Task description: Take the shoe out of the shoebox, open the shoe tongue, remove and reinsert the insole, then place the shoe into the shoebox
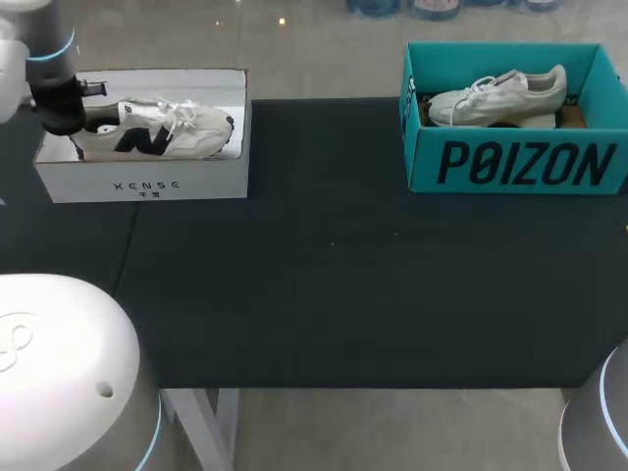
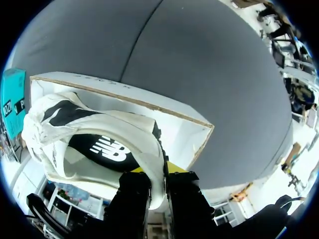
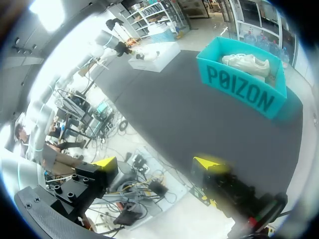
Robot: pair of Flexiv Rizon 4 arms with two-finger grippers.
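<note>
A white sneaker (image 1: 157, 128) with a dark logo is sole down in the white shoebox (image 1: 147, 182) at the table's far left. My left gripper (image 2: 158, 173) is shut on the sneaker's (image 2: 89, 132) heel collar, inside the white shoebox (image 2: 192, 132); in the head view its arm (image 1: 57, 93) hangs over the box's left end and hides the fingers. My right gripper (image 3: 155, 164) stands open and holds nothing, off the table's near right edge, far from the white shoebox (image 3: 155, 56).
A teal shoebox (image 1: 520, 162) with a second pale sneaker (image 1: 500, 98) stands at the far right, and the teal shoebox (image 3: 239, 84) also shows ahead of my right gripper. Dark table mat (image 1: 334, 265) spreads between the two boxes.
</note>
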